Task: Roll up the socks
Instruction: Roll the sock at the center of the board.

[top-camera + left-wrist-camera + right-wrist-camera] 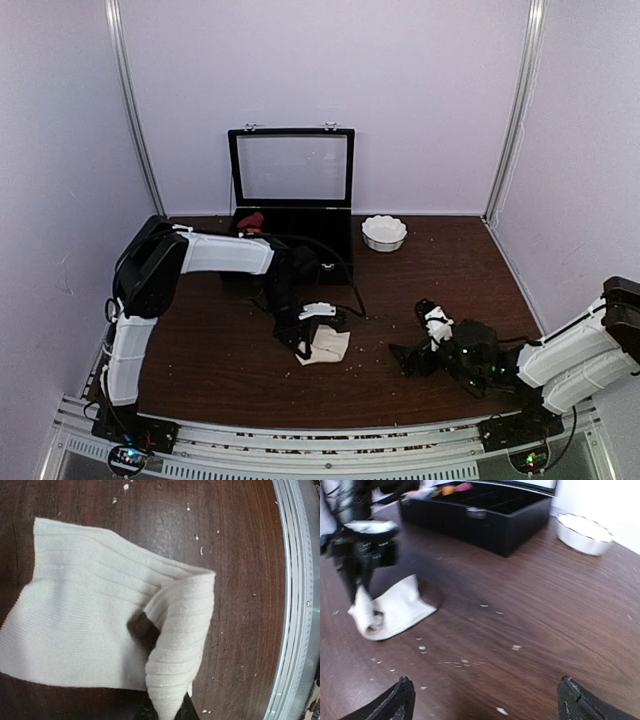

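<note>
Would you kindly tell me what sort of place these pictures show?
Most likely a robotics lab test booth: plain pale lilac walls enclose a dark wood-grain table, a slotted aluminium mounting rail runs along its near edge, and a cream ribbed sock is the work piece.

In the left wrist view, the cream sock [90, 610] runs off the bottom edge; my left arm [367, 555] blurs upper left in the right wrist view.

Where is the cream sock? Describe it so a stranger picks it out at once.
Start at the open black case at the back of the brown table, then come forward to the tip of the left arm. There lies the cream sock, the only pale ribbed cloth on the wood, one end folded over.
</note>
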`<state>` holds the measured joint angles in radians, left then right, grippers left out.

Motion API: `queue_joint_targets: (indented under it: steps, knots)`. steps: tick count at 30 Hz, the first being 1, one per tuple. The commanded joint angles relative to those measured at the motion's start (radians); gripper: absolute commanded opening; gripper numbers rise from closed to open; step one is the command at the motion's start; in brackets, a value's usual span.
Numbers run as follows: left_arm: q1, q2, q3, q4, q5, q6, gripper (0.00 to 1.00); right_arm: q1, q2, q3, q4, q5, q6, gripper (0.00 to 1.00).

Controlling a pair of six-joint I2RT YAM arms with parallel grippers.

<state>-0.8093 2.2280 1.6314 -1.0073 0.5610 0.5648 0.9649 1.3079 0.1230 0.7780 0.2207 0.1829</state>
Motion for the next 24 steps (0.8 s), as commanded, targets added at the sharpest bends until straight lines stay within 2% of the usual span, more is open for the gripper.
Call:
queue_joint_targets:
  steps: [1,4,9,16,20,24]
  knots:
    - [0.014,0.120,0.087,-0.107,-0.048,-0.043,0.00,0.173,0.138,0.170,-0.112,0.068,-0.258,0.93]
    - [0.019,0.167,0.156,-0.182,-0.031,-0.059,0.00,0.261,0.209,0.213,-0.094,0.087,-0.382,0.81]
    - [0.024,0.224,0.231,-0.250,-0.044,-0.068,0.00,0.352,0.322,0.333,-0.140,0.146,-0.645,0.69]
    - [0.030,0.277,0.304,-0.314,-0.027,-0.063,0.00,0.337,0.440,0.500,-0.256,0.047,-0.856,0.50]
    - [0.034,0.308,0.342,-0.353,-0.005,-0.050,0.00,0.302,0.487,0.576,-0.331,-0.022,-0.882,0.42]
    - [0.037,0.331,0.364,-0.383,0.016,-0.035,0.00,0.269,0.515,0.607,-0.363,-0.061,-0.900,0.38]
